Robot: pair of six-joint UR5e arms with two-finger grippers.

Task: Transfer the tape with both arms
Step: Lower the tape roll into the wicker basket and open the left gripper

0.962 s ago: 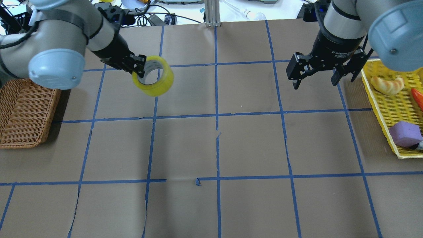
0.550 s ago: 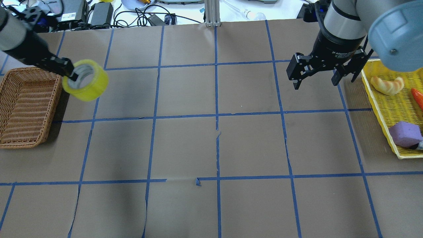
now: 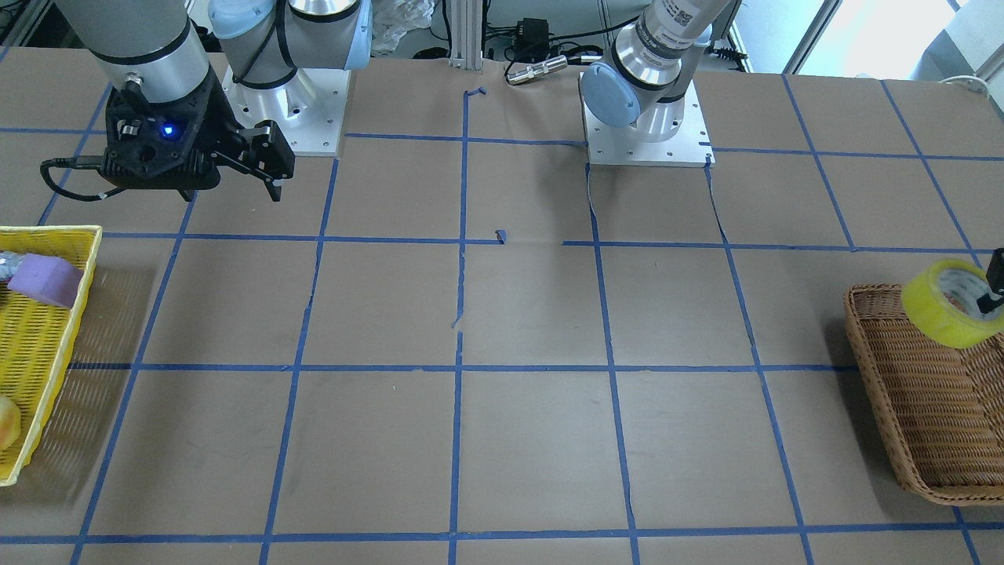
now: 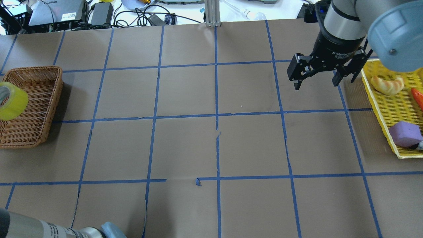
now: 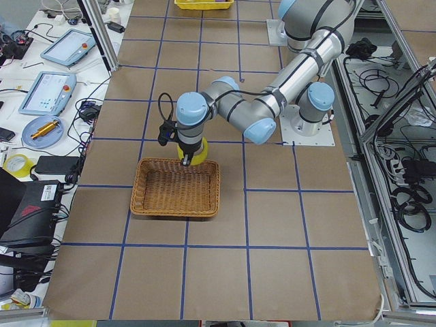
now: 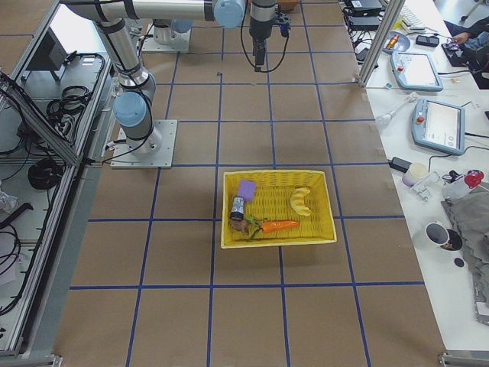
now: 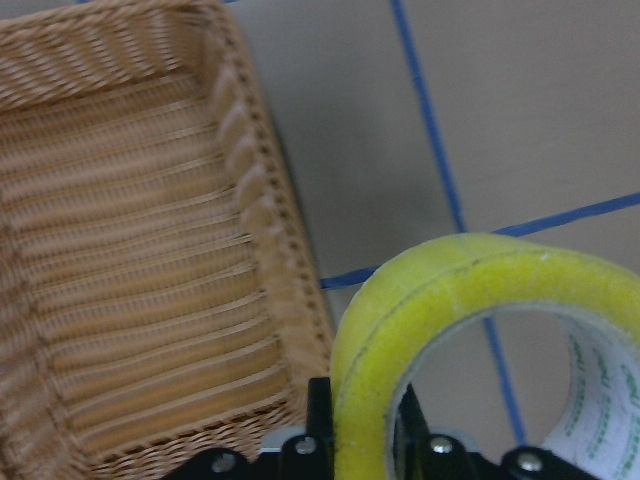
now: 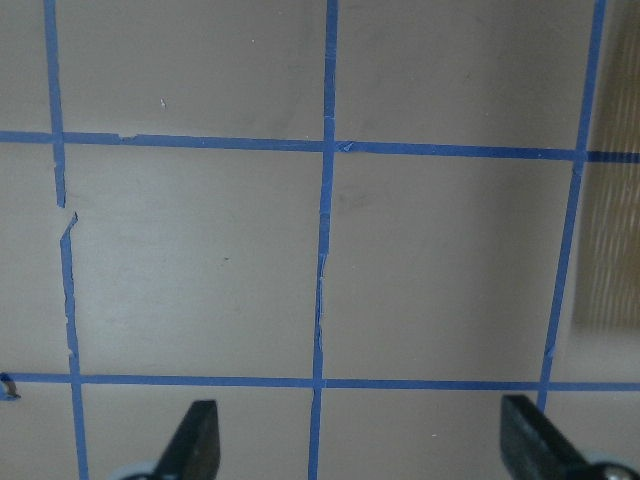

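The yellow tape roll [image 4: 11, 100] hangs in the air over the wicker basket [image 4: 59, 92] at the table's left end. It also shows in the front view [image 3: 945, 302] and the side view [image 5: 193, 151]. My left gripper [image 7: 362, 412] is shut on the roll's wall [image 7: 440, 330], one finger inside the ring and one outside. In the front view only one black finger [image 3: 994, 286] shows at the frame's edge. My right gripper [image 4: 317, 82] is open and empty, hovering above the table at the far right, next to the yellow tray; its fingers [image 8: 195, 440] are wide apart.
The basket [image 3: 871, 337] holds nothing that I can see. The yellow tray [image 4: 380, 109] at the right edge holds a purple block [image 4: 404, 134], a croissant-shaped piece [image 4: 386, 85] and a carrot [image 4: 418, 99]. Blue tape lines grid the brown table. Cables and devices lie beyond the far edge.
My left gripper has carried the tape leftward, from the table's mid-left to over the wicker basket. The right gripper has stayed open and almost still.
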